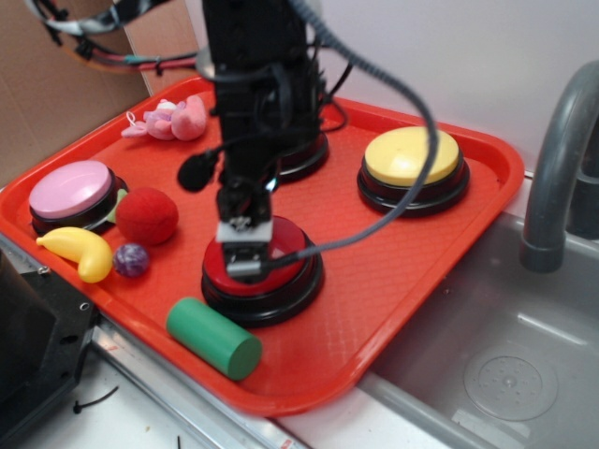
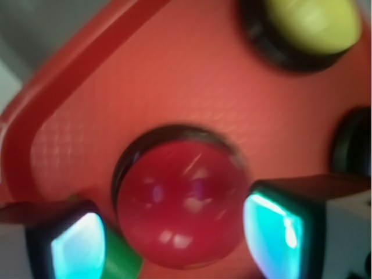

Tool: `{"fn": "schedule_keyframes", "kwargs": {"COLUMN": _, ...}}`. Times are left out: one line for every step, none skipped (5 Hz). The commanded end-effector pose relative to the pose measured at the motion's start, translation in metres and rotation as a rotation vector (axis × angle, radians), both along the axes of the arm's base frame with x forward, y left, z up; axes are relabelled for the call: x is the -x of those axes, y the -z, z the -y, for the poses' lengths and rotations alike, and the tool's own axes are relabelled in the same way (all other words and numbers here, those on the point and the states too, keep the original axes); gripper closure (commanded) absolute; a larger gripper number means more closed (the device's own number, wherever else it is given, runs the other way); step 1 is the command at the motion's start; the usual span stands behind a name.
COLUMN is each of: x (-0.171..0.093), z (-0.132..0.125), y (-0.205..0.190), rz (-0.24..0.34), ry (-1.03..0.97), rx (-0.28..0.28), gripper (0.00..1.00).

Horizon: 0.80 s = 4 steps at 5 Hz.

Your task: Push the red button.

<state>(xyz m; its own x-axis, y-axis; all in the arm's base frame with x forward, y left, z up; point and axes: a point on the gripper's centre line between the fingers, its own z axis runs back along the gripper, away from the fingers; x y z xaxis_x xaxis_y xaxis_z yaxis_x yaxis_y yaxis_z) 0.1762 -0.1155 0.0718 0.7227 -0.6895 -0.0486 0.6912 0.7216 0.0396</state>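
The red button (image 1: 288,245), a glossy red dome on a black round base, sits at the front middle of the red tray (image 1: 393,309). My gripper (image 1: 245,260) hangs straight over it, its tips down at the dome's top. In the wrist view the button (image 2: 180,203) fills the space under my gripper (image 2: 177,232). The two fingers (image 2: 273,232) stand wide apart on either side of the dome, open, with nothing held. Whether the gripper presses on the cap cannot be told.
On the tray are a yellow button (image 1: 412,154), a pink-topped button (image 1: 73,187), a dark button (image 1: 304,159) behind the arm, a fuzzy red ball (image 1: 147,215), a banana (image 1: 80,248), a purple ball (image 1: 131,259), a green cylinder (image 1: 213,337) and a pink plush (image 1: 173,120). A sink (image 1: 524,355) with a faucet (image 1: 562,159) lies to the right.
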Motion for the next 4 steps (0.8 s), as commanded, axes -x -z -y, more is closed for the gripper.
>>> {"fn": "schedule_keyframes", "kwargs": {"x": -0.001, "z": 0.015, "y": 0.018, "rz": 0.035, "ry": 0.008, "rx": 0.102, "gripper": 0.00}}
{"fn": "schedule_keyframes", "kwargs": {"x": 0.000, "z": 0.020, "y": 0.026, "rz": 0.008, "ry": 0.027, "rx": 0.105, "gripper": 0.00}}
{"fn": "schedule_keyframes", "kwargs": {"x": -0.002, "z": 0.020, "y": 0.013, "rz": 0.019, "ry": 0.036, "rx": 0.095, "gripper": 0.00}}
{"fn": "schedule_keyframes", "kwargs": {"x": -0.005, "z": 0.018, "y": -0.005, "rz": 0.034, "ry": 0.033, "rx": 0.078, "gripper": 0.00}}
